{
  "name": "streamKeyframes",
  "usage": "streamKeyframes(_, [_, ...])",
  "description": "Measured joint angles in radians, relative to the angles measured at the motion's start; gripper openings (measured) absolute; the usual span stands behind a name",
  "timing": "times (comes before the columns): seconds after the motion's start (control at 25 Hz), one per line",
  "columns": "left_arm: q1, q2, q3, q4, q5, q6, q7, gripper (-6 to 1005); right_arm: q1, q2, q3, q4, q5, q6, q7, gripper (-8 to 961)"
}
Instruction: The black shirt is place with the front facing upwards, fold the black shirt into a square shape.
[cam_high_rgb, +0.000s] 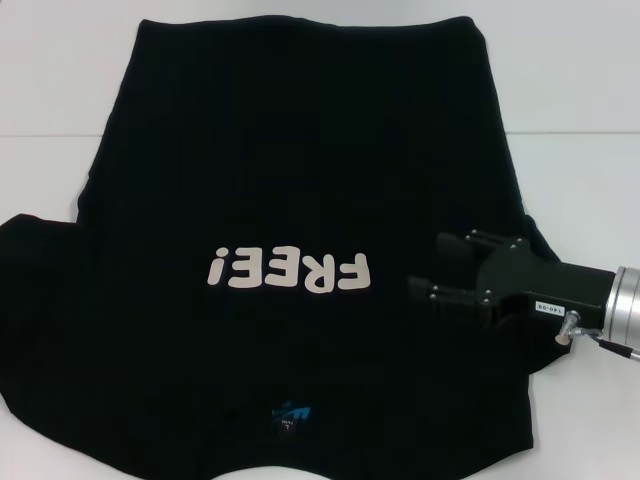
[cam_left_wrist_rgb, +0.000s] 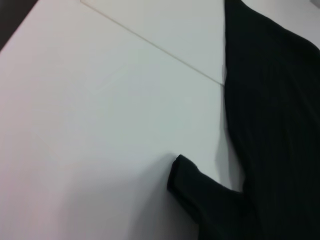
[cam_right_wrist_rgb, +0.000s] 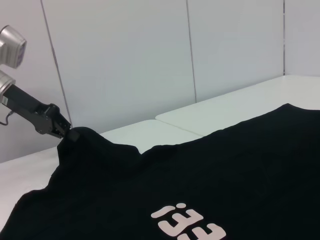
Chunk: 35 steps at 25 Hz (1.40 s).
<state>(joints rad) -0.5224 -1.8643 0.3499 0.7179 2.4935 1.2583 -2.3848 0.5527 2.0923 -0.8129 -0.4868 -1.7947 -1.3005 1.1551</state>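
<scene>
White tabletop (cam_high_rgb: 580, 90) carries the black shirt (cam_high_rgb: 300, 150) spread print-up, so expect floppy, light cloth: your left gripper (cam_right_wrist_rgb: 64, 131) pinches a raised sleeve corner, right gripper (cam_high_rgb: 425, 268) hovers fingers apart over the other side, grab edges.

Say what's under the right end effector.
The shirt, its right side, lies beneath the open right end effector. The table there is hidden by cloth. The left end effector pinches the other sleeve.

Matt cloth black shirt (cam_high_rgb: 300, 150); smooth white table (cam_high_rgb: 580, 90).
</scene>
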Motion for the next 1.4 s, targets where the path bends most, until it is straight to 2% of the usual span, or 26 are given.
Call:
streamKeyframes(0.28, [-0.017, 0.009, 0.001, 0.012, 0.001, 0.019, -0.002, 21, 0.000, 0.000, 0.000, 0.001, 0.000, -0.002, 0.000, 827])
streamKeyframes(0.48, [-0.041, 0.004, 0.030, 0.028, -0.005, 0.083, 0.011, 23, -0.001, 0.000, 0.000, 0.007, 0.000, 0.000, 0.000, 827])
streamKeyframes(0.52, [-0.048, -0.005, 0.043, 0.045, -0.005, 0.094, 0.017, 24, -0.001, 0.000, 0.000, 0.008, 0.000, 0.001, 0.000, 828])
streamKeyframes(0.56, [-0.059, -0.032, 0.066, 0.093, -0.005, 0.112, 0.028, 24, -0.001, 0.000, -0.001, 0.009, 0.000, 0.003, 0.000, 828])
streamKeyframes(0.6, [-0.059, -0.032, 0.066, 0.093, -0.005, 0.112, 0.028, 24, -0.001, 0.000, -0.001, 0.009, 0.000, 0.004, 0.000, 828])
streamKeyframes(0.72, [-0.065, -0.081, 0.110, 0.182, -0.003, 0.123, 0.035, 26, 0.000, 0.000, -0.002, 0.009, -0.003, 0.005, 0.000, 828])
streamKeyframes(0.76, [-0.065, -0.107, 0.141, 0.227, 0.000, 0.126, 0.035, 26, -0.001, 0.000, -0.006, 0.010, -0.004, 0.005, 0.002, 828])
streamKeyframes(0.8, [-0.065, -0.115, 0.156, 0.240, 0.000, 0.129, 0.035, 27, 0.000, 0.000, -0.008, 0.010, -0.005, 0.006, 0.003, 827])
streamKeyframes(0.84, [-0.065, -0.115, 0.156, 0.240, 0.000, 0.129, 0.035, 28, 0.000, 0.000, -0.008, 0.010, -0.005, 0.006, 0.003, 827])
streamKeyframes(0.96, [-0.066, -0.135, 0.192, 0.251, -0.004, 0.138, 0.036, 30, 0.000, 0.000, -0.011, 0.010, -0.006, 0.007, 0.005, 827])
streamKeyframes(1.24, [-0.061, -0.165, 0.193, 0.239, -0.048, 0.151, 0.083, 49, 0.000, 0.000, -0.012, 0.010, -0.008, 0.009, 0.004, 827])
streamKeyframes(1.32, [-0.046, -0.167, 0.187, 0.221, -0.126, 0.190, 0.123, 55, 0.000, 0.000, -0.012, 0.010, -0.008, 0.011, 0.003, 827])
streamKeyframes(1.4, [-0.041, -0.163, 0.182, 0.203, -0.160, 0.206, 0.140, 114, 0.000, 0.000, -0.012, 0.010, -0.008, 0.011, 0.002, 827])
